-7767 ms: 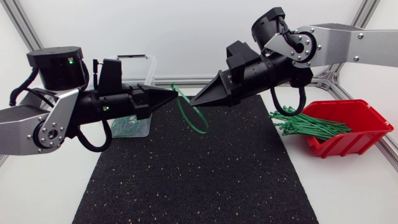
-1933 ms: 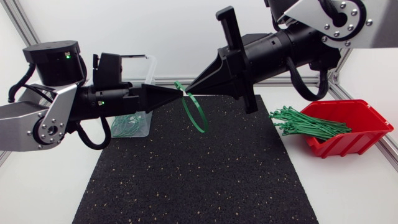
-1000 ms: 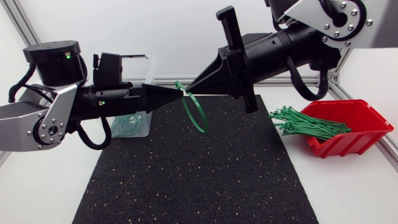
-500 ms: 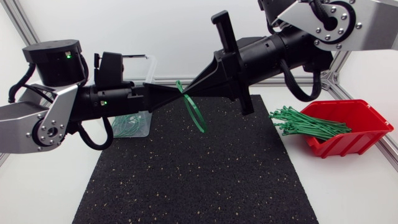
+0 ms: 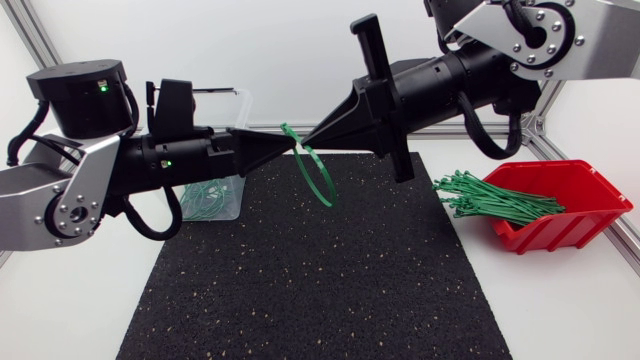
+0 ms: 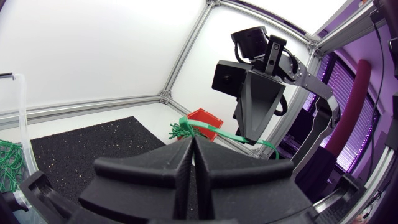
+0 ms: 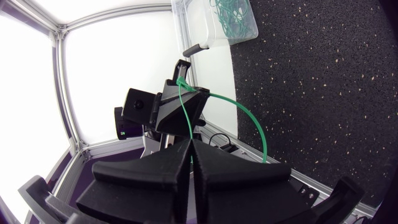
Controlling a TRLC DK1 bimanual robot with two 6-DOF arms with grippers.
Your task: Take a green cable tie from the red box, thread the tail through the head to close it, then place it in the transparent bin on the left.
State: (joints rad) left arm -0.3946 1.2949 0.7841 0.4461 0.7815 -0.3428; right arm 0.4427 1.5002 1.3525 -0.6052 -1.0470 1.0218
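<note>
A green cable tie [image 5: 322, 178] hangs as a loop above the black mat [image 5: 320, 270], between my two gripper tips, which meet point to point. My left gripper [image 5: 286, 148] is shut on one part of the tie and my right gripper [image 5: 311, 141] on another, close beside it. In the left wrist view the tie [image 6: 219, 132] runs across just ahead of my shut left gripper [image 6: 191, 140], with the right gripper [image 6: 255, 132] facing it. In the right wrist view the tie [image 7: 246, 119] arcs from my right gripper [image 7: 189, 144] to the left gripper [image 7: 181, 87]. The transparent bin [image 5: 236, 108] stands behind the left arm.
The red box [image 5: 575, 205] sits at the table's right edge, with a bundle of green ties [image 5: 495, 198] sticking out toward the mat. The bin holds several closed green ties [image 5: 205, 200]. An aluminium frame [image 5: 20, 35] borders the table at the back.
The right gripper rose a little and stayed tip to tip with the left one. The left arm rose a little. The tie loop swung slightly and stays held by both.
</note>
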